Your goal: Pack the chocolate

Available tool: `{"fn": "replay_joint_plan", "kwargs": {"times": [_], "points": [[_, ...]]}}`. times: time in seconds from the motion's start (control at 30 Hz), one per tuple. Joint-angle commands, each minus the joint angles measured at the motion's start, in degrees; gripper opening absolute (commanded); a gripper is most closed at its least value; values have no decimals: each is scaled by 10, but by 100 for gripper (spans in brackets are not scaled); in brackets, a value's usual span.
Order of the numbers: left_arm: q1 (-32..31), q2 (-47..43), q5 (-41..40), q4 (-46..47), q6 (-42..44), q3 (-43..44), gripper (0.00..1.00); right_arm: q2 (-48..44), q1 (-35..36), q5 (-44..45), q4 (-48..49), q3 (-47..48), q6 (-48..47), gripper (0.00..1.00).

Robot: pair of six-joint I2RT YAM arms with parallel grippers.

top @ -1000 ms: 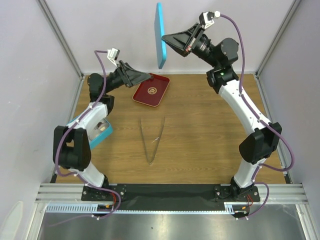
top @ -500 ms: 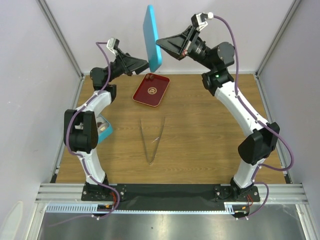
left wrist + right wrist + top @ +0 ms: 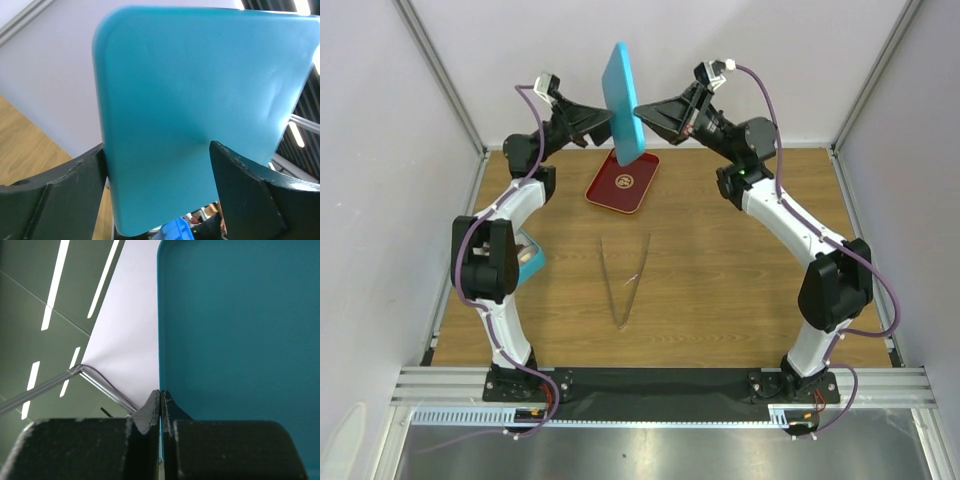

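Wood table (image 3: 720, 300); chocolate (image 3: 527, 254) pale; left end effector (image 3: 608, 127) agape; right end effector (image 3: 640, 110) clamps lid (image 3: 623, 100).

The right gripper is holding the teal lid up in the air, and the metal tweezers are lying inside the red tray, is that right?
Not quite. The right gripper does hold the teal lid aloft, but the tweezers lie on the wooden table, apart from the red tray, as the top external view shows.

Teal lid (image 3: 200, 100) before spread left gripper (image 3: 157, 150)
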Motion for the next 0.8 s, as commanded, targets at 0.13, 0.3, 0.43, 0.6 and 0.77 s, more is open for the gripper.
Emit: {"fn": "replay_joint_plan", "kwargs": {"times": [0.13,0.3,0.43,0.6,0.77], "points": [[-5,-33,-29,258,-31,-18,77,-31,-54,-27,76,-51,40,0],[-6,-50,-29,258,-41,-24,64,-9,-103,-48,112,-80,69,0],[-14,-52,-32,257,-58,-19,56,15,-112,-76,115,-76,70,0],[-20,-48,-35,256,-59,-18,49,35,-116,-94,124,-83,76,0],[-23,-39,-35,256,-64,-18,38,43,-132,-108,108,-105,59,0]]}}
